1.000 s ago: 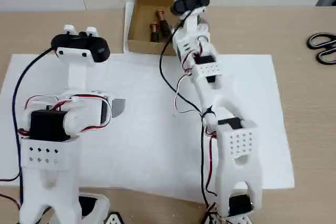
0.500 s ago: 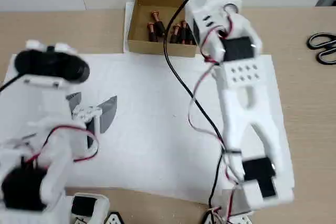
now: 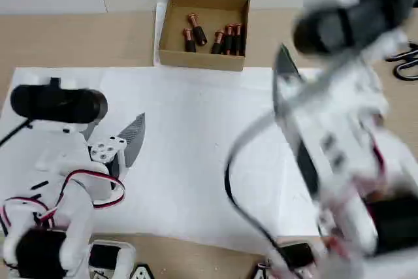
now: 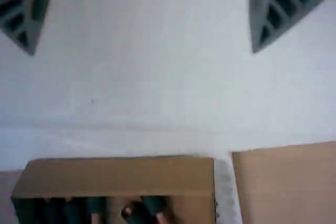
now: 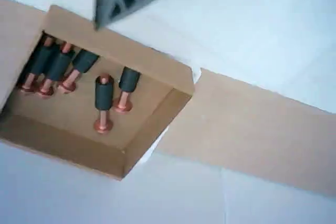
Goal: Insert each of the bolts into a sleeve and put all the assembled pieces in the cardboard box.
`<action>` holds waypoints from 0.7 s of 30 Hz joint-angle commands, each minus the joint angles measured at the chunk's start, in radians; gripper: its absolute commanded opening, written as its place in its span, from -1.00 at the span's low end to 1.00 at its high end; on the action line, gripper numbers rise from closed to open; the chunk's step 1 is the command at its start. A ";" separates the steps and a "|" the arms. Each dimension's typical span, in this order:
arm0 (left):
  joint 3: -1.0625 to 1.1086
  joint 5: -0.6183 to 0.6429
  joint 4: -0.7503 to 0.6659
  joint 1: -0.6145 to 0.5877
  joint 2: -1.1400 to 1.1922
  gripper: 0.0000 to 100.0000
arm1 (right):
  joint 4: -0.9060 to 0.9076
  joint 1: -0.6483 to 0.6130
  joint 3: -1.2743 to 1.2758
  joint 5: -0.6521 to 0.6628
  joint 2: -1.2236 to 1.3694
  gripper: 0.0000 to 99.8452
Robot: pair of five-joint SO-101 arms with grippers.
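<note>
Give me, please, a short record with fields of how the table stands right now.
Cardboard box: on the table, beyond the far edge of the white sheet
Assembled pieces: five sleeved bolts lying inside the box
Left gripper: open, empty, over the sheet, facing the box
Right arm: raised over the sheet's right side
Scissors: on the bare tabletop at the right edge

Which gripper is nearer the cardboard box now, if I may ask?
Right. The right gripper is just beside the cardboard box; the left gripper is farther off, over the paper.
</note>
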 commanded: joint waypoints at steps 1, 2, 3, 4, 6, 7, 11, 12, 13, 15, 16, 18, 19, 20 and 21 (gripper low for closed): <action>0.148 -0.002 -0.172 -0.003 -0.100 -0.51 | 0.073 0.008 0.018 0.002 -0.110 -0.48; 0.200 -0.002 -0.213 -0.003 -0.133 -0.51 | 0.082 0.008 0.054 0.002 -0.137 -0.48; 0.254 -0.002 -0.256 -0.003 -0.164 -0.51 | 0.082 0.008 0.097 0.002 -0.168 -0.48; 0.302 -0.002 -0.296 -0.003 -0.196 -0.51 | 0.074 0.008 0.152 0.002 -0.199 -0.48; 0.390 -0.002 -0.367 -0.003 -0.259 -0.51 | 0.035 0.008 0.279 0.002 -0.260 -0.48; 0.432 -0.002 -0.402 -0.003 -0.292 -0.51 | 0.005 0.008 0.350 0.002 -0.292 -0.48; 0.587 -0.002 -0.531 -0.003 -0.422 -0.51 | -0.168 0.010 0.683 0.002 -0.447 -0.48; 0.628 -0.002 -0.560 -0.003 -0.457 -0.51 | -0.226 0.010 0.773 0.002 -0.492 -0.48; 0.665 -0.002 -0.588 -0.003 -0.493 -0.51 | -0.285 0.010 0.867 0.005 -0.535 -0.48; 0.742 -0.002 -0.629 -0.003 -0.568 -0.51 | -0.415 0.010 1.042 0.006 -0.624 -0.48; 0.773 -0.002 -0.646 -0.003 -0.583 -0.51 | -0.483 0.010 1.122 0.008 -0.667 -0.48; 0.823 -0.002 -0.681 -0.003 -0.568 -0.51 | -0.613 0.010 1.278 0.008 -0.746 -0.49; 0.848 -0.002 -0.697 -0.003 -0.560 -0.51 | -0.668 0.013 1.355 0.009 -0.785 -0.49; 0.872 -0.002 -0.709 -0.003 -0.560 -0.51 | -0.717 0.025 1.424 0.009 -0.812 -0.49; 0.898 -0.002 -0.720 -0.003 -0.563 -0.51 | -0.757 0.042 1.490 0.009 -0.843 -0.49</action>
